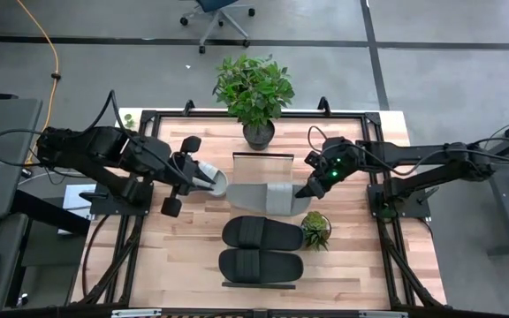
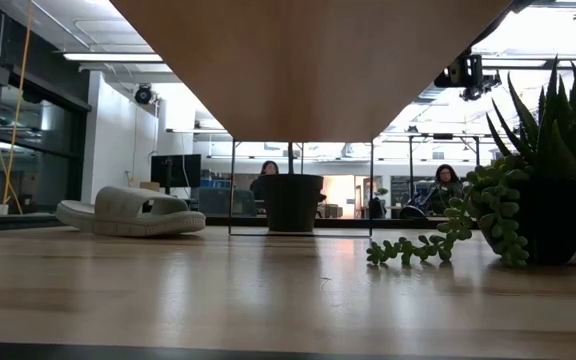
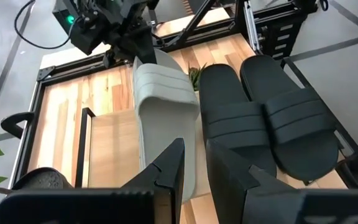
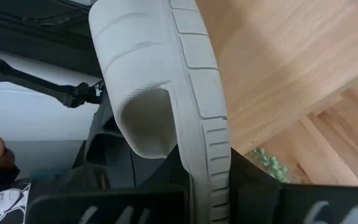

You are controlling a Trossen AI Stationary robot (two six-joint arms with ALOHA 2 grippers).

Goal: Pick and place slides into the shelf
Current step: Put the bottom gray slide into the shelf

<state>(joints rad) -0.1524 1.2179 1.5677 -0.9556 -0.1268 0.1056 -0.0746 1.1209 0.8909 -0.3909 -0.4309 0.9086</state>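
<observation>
Matt, foam-like grey slide [image 4: 166,81] with ribbed strap and grooved sole edge; two matt black slides [image 3: 266,118] – smooth, ribbed straps – on pale wood shelf [image 1: 263,172] above a satin butcher-block tabletop [image 2: 268,290].

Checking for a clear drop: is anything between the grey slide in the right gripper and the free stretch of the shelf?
Nothing visible. The right gripper holds the grey slide over bare shelf, clear of the two black slides. The left gripper is close at its other end.
</observation>
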